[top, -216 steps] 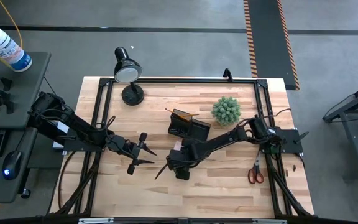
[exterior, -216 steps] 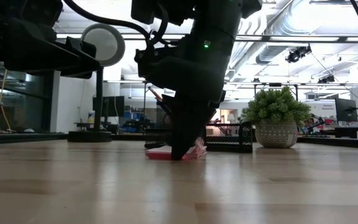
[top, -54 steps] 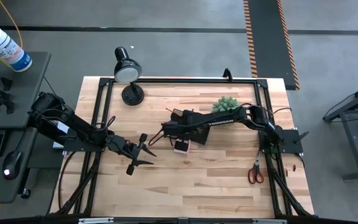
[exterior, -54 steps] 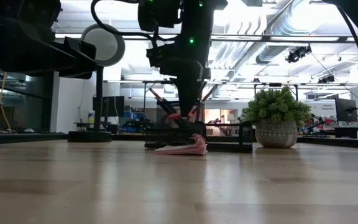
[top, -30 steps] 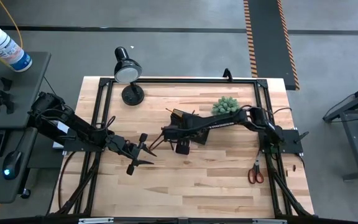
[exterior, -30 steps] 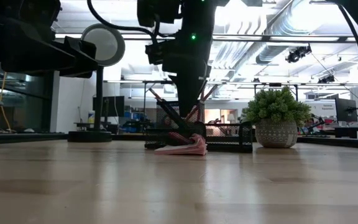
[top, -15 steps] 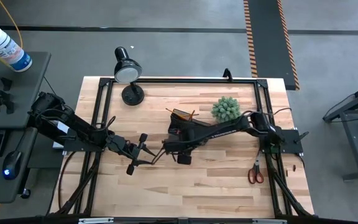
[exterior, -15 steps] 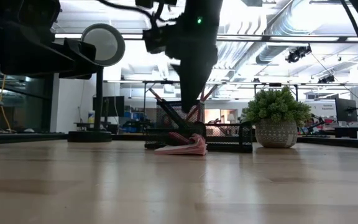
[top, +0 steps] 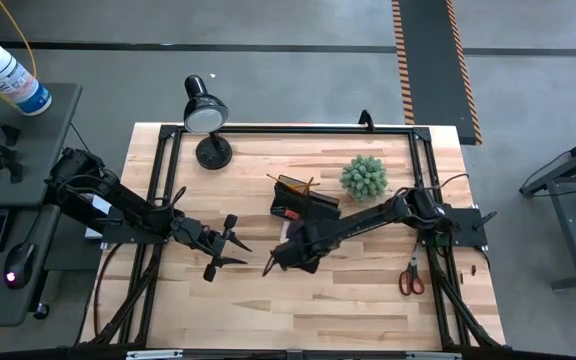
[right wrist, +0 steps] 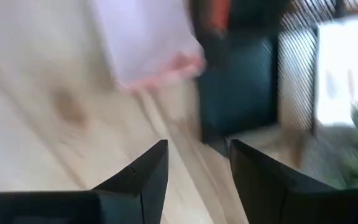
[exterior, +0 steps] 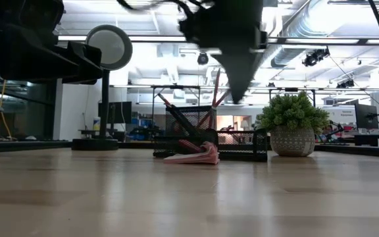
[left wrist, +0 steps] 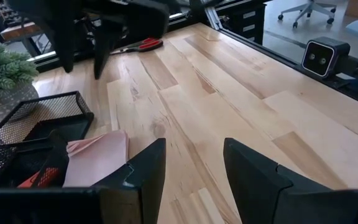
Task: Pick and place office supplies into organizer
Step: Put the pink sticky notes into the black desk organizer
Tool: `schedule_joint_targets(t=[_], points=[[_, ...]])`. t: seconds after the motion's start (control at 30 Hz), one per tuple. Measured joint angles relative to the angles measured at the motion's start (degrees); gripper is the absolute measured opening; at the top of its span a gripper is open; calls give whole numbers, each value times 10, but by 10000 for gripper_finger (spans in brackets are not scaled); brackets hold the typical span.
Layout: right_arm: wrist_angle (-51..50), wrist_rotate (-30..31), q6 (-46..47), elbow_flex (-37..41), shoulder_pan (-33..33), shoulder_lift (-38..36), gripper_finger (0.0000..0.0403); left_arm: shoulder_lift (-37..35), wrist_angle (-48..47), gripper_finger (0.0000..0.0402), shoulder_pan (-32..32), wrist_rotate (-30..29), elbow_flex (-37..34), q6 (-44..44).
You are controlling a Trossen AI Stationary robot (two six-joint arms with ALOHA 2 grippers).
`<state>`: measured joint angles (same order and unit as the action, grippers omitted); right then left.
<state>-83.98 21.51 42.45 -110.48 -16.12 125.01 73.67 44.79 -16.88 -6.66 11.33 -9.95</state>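
Off the surface's (top: 368,300) left edge, a white bottle (top: 8,78) on a side desk, with a keyboard and mouse lower down. Farther in, left arm lying low across the left part of the wood, left hand (top: 230,245) hanging over bare boards, fingers (left wrist: 145,174) spread apart, nothing between them. At the back left corner, black lamp (top: 204,112), round head up, base on the wood. Near the middle, black mesh organizer (top: 303,203), taller section at the back holding a pencil and a red-tipped thing that lean out of the top; in the low view, these sticks slanted above the mesh. Pink pad (exterior: 195,155) flat on the wood, touching the organizer's front, one edge curled up; seen pink in both wrist views just beside the mesh wall. Just in front of that, right hand (top: 271,265) raised clear of the boards, fingers (right wrist: 142,177) parted, empty, the pad below and ahead of them, not touched. Behind and right of the organizer, green plant (top: 364,177) in a pot. By the right edge, red scissors (top: 410,279) flat on the wood, well apart from the organizer.
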Motion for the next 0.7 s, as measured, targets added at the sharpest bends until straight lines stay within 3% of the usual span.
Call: schedule_joint_targets(t=[0.17,0.4,0.7], points=[[-51,5,52,36,-18,0,161,0,-3,150,0,0,0,0],[-44,2,55,94,-41,0,169,0,-4,150,0,0,0,0],[-31,-83,56,111,-30,0,158,0,-4,150,0,0,0,-2]])
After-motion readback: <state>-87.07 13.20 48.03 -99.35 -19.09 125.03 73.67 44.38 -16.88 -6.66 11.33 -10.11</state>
